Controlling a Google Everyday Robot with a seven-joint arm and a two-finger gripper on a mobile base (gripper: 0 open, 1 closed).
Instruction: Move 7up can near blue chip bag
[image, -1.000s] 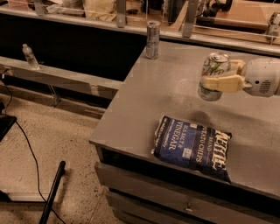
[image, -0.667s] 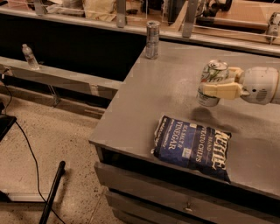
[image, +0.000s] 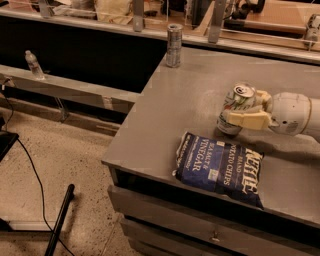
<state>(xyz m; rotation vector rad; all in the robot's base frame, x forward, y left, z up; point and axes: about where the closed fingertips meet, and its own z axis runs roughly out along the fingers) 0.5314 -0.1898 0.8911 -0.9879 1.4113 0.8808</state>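
Dim, warm light comes from overhead. The gripper (image: 245, 112), over the right side of the tabletop (image: 175, 100), is the brightest thing, its pale jaws clasped on the 7up can (image: 239, 96). A soft shadow lies under the jaws, beside the blue chip bag (image: 220, 167). Far behind the jaws, a wooden surface (image: 280, 17) glows orange.

My gripper (image: 239, 107) sits just behind the blue chip bag (image: 220, 167). It has blocky, cream-coloured fingers (image: 245, 120). Behind them I see a rounded, glossy white wrist housing (image: 289, 112), then a smooth pale arm segment (image: 314, 124).
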